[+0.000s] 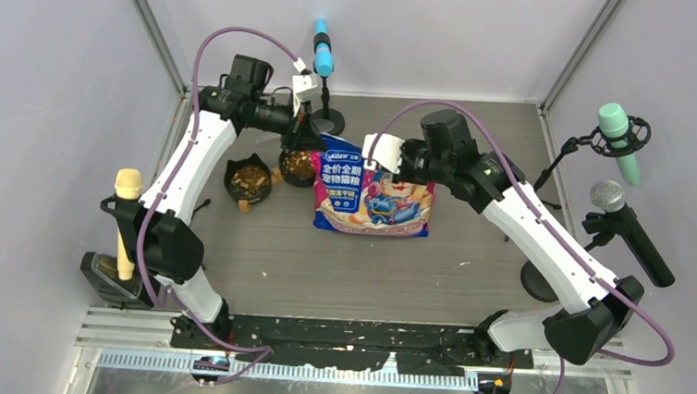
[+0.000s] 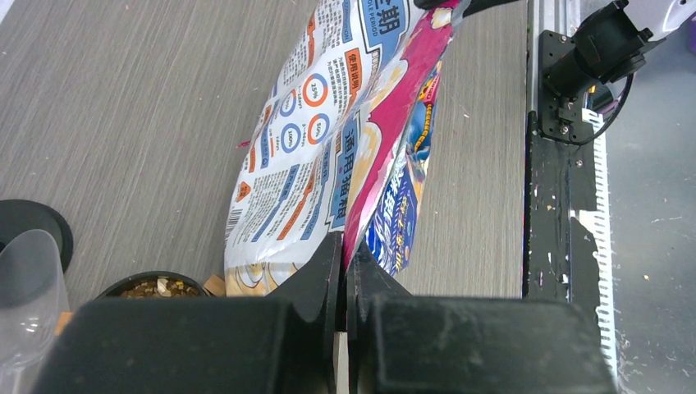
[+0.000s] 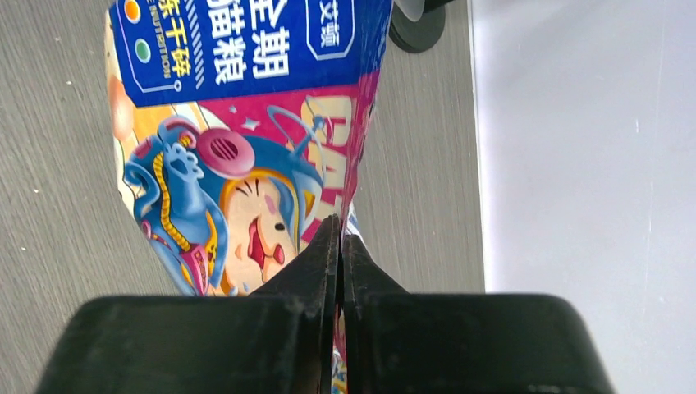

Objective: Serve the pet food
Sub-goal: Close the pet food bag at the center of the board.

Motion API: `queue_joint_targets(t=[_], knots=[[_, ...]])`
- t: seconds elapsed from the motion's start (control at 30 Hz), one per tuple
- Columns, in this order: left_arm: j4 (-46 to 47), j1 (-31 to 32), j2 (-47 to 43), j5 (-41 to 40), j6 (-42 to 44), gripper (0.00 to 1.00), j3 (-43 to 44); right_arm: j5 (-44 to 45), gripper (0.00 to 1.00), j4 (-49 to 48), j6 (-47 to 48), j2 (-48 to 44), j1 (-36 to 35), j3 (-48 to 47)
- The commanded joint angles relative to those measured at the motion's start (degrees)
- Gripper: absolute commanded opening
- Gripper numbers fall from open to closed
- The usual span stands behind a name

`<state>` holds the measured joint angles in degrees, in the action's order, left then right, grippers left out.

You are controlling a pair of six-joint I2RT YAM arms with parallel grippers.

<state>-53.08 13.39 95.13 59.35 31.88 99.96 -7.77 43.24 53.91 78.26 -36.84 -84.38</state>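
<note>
Pet food point(image 1: 250, 179), brown kibble, lay heaped in two small black bowls point(image 1: 229, 176) on the grey table point(image 1: 322, 262), just left of a printed bag point(image 1: 372, 199). The left gripper point(image 2: 345, 261) was pinched tight on the bag's pink edge seam. The right gripper point(image 3: 339, 245) was clamped the same way on another edge of the bag.

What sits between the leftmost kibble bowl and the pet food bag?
A second black bowl holding kibble, seen in the top external view. It stands between the leftmost bowl and the bag, near the bag's upper left corner.
</note>
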Motion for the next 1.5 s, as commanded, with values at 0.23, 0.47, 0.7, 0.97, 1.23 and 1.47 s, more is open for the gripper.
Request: queue_joint_targets(t=[0.23,0.47,0.7,0.97,1.23,1.47], knots=[[2.6,-5.6,-3.2,-8.2,1.1,0.0,-0.1,17.3,0.05,11.4,4.4,-8.0,10.3,5.7],[2.6,-6.2,-3.0,-8.2,1.5,0.0,-0.3,16.4,0.05,15.3,4.2,-8.1,13.7,4.3],[2.0,-6.2,-2.3,-5.6,1.8,0.0,1.0,20.9,0.05,14.9,5.0,-8.0,14.8,4.2],[1.2,-6.2,-2.3,-5.2,2.2,0.0,0.8,20.5,0.05,10.0,7.2,-10.5,16.0,5.0],[2.4,-5.5,-2.1,-4.0,0.1,0.0,1.8,0.7,0.05,12.6,4.5,-9.6,15.4,-0.1],[4.2,-1.9,-0.7,-4.7,-2.2,0.0,2.6,-15.6,0.05,15.5,3.1,-5.7,11.9,-3.2]])
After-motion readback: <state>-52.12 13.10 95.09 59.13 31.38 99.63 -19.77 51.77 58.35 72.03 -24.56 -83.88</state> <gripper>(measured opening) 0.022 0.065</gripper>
